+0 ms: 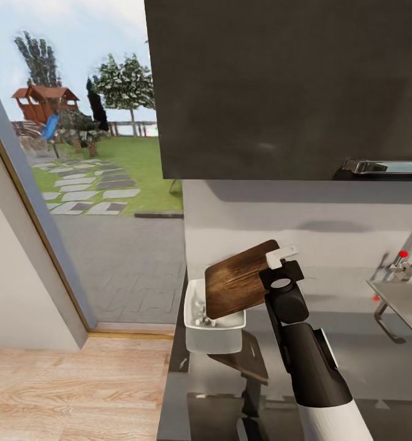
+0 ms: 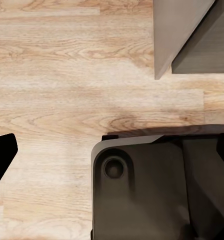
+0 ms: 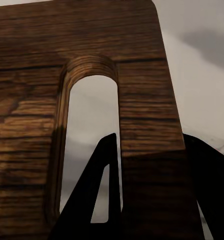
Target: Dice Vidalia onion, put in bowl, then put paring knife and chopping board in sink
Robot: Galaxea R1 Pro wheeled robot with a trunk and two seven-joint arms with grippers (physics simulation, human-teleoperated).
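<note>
Right hand (image 1: 284, 260) is clamped on the chopping board (image 1: 240, 283) at its handle-slot end, holding it tilted over the white bowl (image 1: 213, 334) on the counter (image 1: 377, 361). Left hand's opening: cannot tell. Sink (image 1: 408, 303) sits well apart. Risk, judged: the edge grip slips, or the swinging board knocks the bowl.

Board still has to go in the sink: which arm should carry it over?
Right. Its gripper already clamps the chopping board, tilted above the bowl, with the sink on that side.
</note>
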